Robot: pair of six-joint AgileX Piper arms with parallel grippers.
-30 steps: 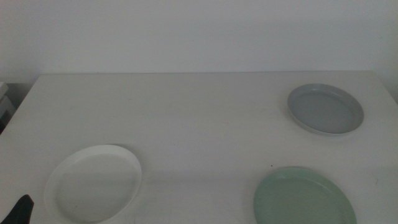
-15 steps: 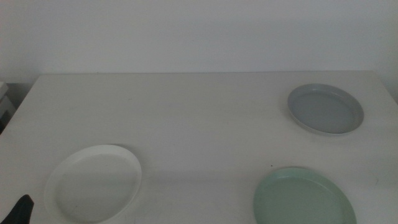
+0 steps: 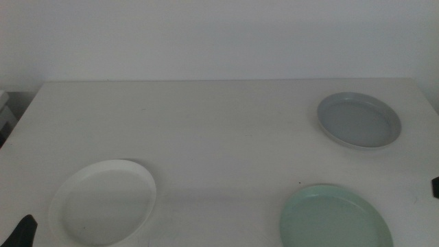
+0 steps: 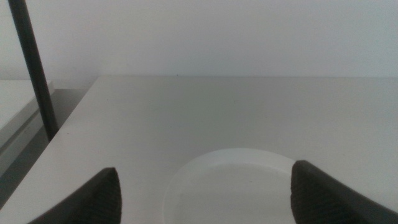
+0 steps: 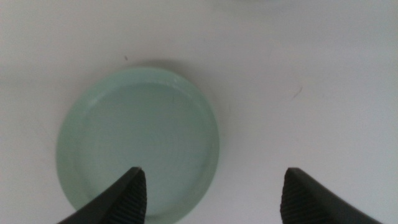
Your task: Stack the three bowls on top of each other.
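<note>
Mint bowl (image 5: 138, 145) beneath spread right pincer (image 5: 210, 194).

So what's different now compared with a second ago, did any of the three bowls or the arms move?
A dark bit of the right gripper has come into the middle view at its right edge, jaws open above the mint green bowl. The left gripper stays low at the near left, open, by the white bowl. The white, mint and grey-blue bowl have not moved; nothing is held.
</note>
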